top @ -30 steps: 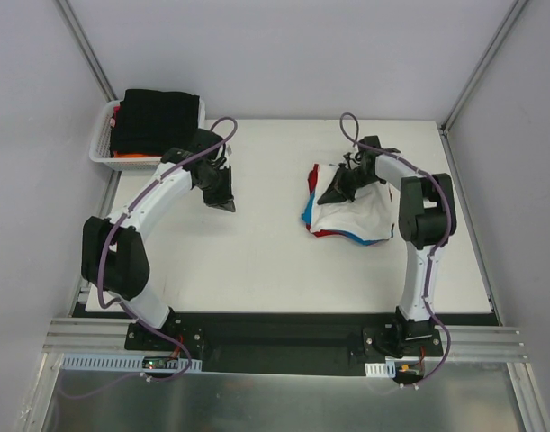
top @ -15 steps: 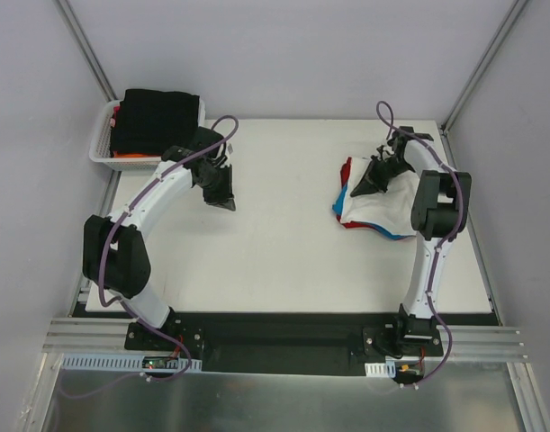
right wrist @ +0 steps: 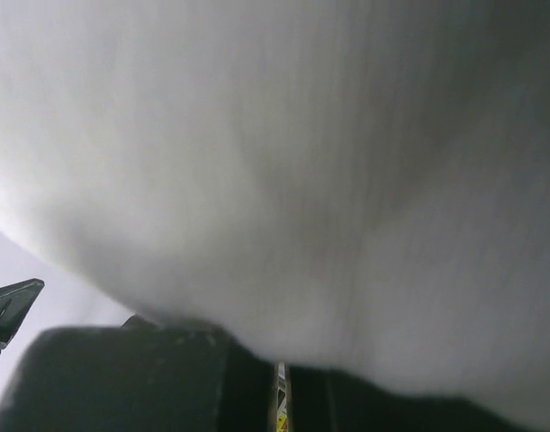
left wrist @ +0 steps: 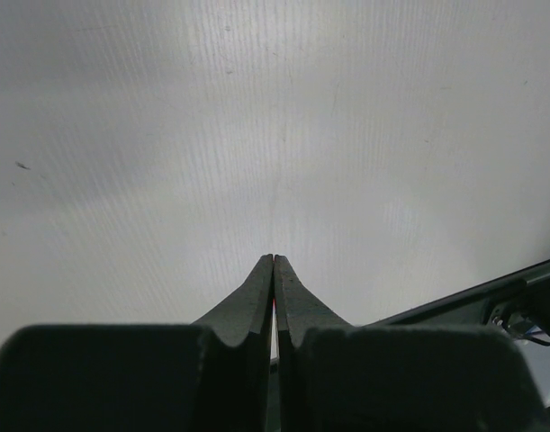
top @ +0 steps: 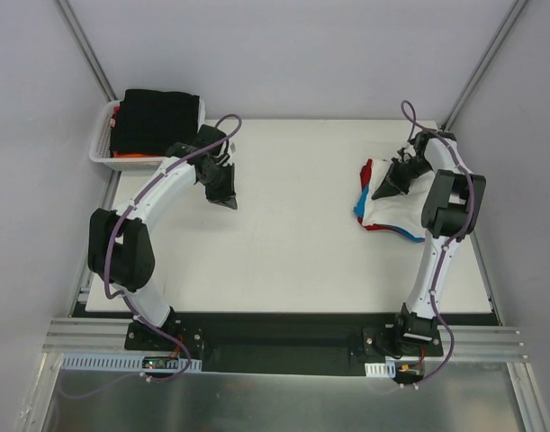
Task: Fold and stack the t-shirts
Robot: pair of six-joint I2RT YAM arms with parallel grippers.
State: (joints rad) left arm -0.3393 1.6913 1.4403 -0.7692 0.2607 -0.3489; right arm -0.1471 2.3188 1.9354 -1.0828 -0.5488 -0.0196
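Note:
A folded pile of t-shirts lies at the table's right side: a white t-shirt [top: 398, 209] on top, with a blue one [top: 359, 210] and a red one [top: 368, 169] showing at its edges. My right gripper [top: 383, 188] is at the pile's left edge and shut on it. White cloth [right wrist: 302, 162] fills the right wrist view and hides the fingertips. My left gripper [top: 226, 200] is shut and empty well above bare table at the left; its tips [left wrist: 274, 259] are pressed together.
A white lattice basket [top: 101, 146] at the back left corner holds a folded black t-shirt [top: 157, 112] on an orange one [top: 130, 155]. The table's right edge [top: 477, 234] is close to the pile. The dark front rail [left wrist: 491, 290] shows low in the left wrist view.
My right gripper has dragged the pile of t-shirts from the table's middle right toward the right edge. The left gripper has barely moved.

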